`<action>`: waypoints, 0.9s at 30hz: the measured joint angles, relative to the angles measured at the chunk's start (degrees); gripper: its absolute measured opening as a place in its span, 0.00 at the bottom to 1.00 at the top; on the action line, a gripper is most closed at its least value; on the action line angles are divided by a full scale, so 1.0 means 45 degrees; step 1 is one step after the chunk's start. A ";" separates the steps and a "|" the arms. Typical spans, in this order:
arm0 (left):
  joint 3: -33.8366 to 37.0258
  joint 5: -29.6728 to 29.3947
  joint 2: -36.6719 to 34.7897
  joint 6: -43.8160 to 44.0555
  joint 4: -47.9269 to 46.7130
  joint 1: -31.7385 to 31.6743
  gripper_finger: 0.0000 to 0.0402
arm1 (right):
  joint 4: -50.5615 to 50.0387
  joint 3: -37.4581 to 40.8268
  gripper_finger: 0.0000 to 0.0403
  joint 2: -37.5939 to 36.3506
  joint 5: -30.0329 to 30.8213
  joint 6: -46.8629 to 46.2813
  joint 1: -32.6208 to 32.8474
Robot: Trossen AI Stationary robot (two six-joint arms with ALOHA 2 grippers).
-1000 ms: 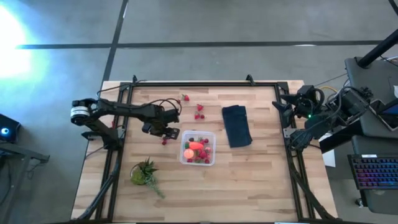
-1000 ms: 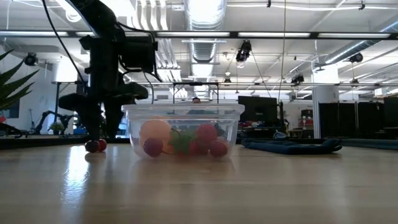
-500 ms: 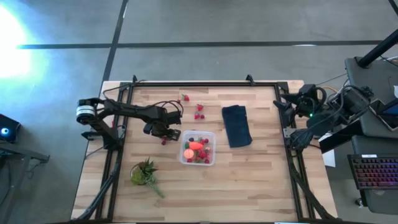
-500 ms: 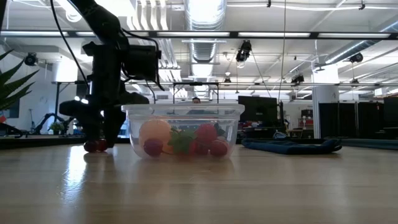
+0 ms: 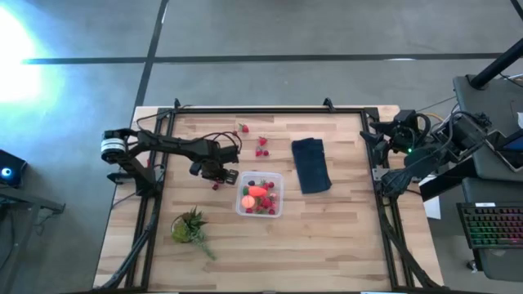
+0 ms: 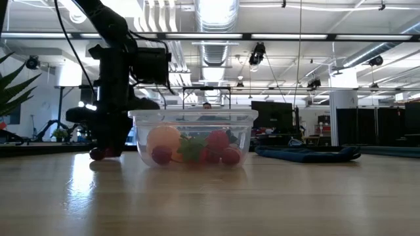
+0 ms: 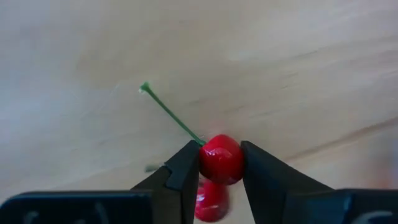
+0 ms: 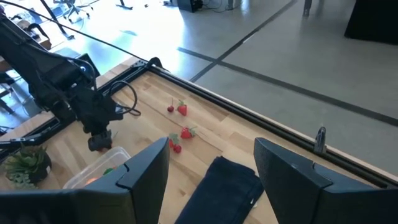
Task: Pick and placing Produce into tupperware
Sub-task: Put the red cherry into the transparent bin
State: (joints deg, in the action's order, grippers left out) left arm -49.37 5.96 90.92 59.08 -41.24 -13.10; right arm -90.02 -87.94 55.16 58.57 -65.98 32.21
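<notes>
My left gripper (image 5: 215, 180) points down at the table just left of the clear tupperware (image 5: 280, 176), shut on a red cherry-like berry (image 7: 221, 159) with a green stem (image 7: 169, 114). A second red berry (image 7: 210, 196) lies just in front and to the left of it. The tupperware (image 6: 193, 117) holds a peach-orange ball (image 5: 248, 201), an elongated orange-red piece (image 5: 258, 191) and several small red berries. More red berries (image 5: 261, 147) lie on the wood beyond the box. My right gripper (image 8: 211, 168) waits open over the table's right edge. My left gripper pinches the red berry's round body (image 7: 221, 159) between its two fingertips (image 7: 186, 171), one on each side. The fingers come from above, pointing down. The berry sits low at the table (image 6: 97, 155); whether it still rests on the wood I cannot tell.
A dark navy folded cloth (image 5: 310, 165) lies right of the box. A green leafy bunch (image 5: 190, 227) sits toward the near left. Bare wood spreads across the near half of the table (image 5: 327, 245). A black frame rail (image 5: 261, 111) runs along the far edge.
In the low view my left gripper's fingers have drawn together around the berries beside the box, and the gripper has settled slightly lower. The box and its contents have stayed put.
</notes>
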 joint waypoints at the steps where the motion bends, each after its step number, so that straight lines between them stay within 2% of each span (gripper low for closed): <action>1: -0.0100 -0.0118 -0.0139 -0.0003 0.0054 0.0000 0.22 | 0.0000 0.0000 0.56 0.0000 0.0000 0.0000 0.0000; 6: -0.0989 -0.0410 -0.1337 -0.0614 0.0290 0.0103 0.22 | 0.0003 0.0000 0.56 -0.0009 0.0000 -0.0002 0.0000; 11: -0.2450 0.0186 -0.2143 -0.4092 0.1724 0.0839 0.22 | 0.0005 0.0000 0.56 -0.0102 0.0000 -0.0003 -0.0002; 15: -0.3184 0.1604 -0.1379 -0.7036 0.2292 0.1543 0.22 | 0.0000 0.0000 0.56 -0.0102 -0.0003 -0.0003 -0.0005; 17: -0.3394 0.2036 -0.0712 -0.7868 0.2295 0.1898 0.23 | 0.0000 0.0000 0.56 -0.0092 -0.0005 -0.0003 0.0000; 22: -0.3953 0.2143 0.0906 -0.7885 0.2219 0.2310 0.28 | 0.0000 0.0000 0.56 -0.0091 -0.0107 -0.0097 0.0000; 27: -0.4552 0.1942 0.1248 -0.7908 0.2060 0.2409 0.40 | 0.0000 0.0000 0.56 -0.0082 -0.0433 -0.0241 0.0000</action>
State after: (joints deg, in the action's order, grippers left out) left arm -69.85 14.70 96.53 23.50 -31.97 -2.26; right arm -90.02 -87.94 54.79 56.62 -67.07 32.21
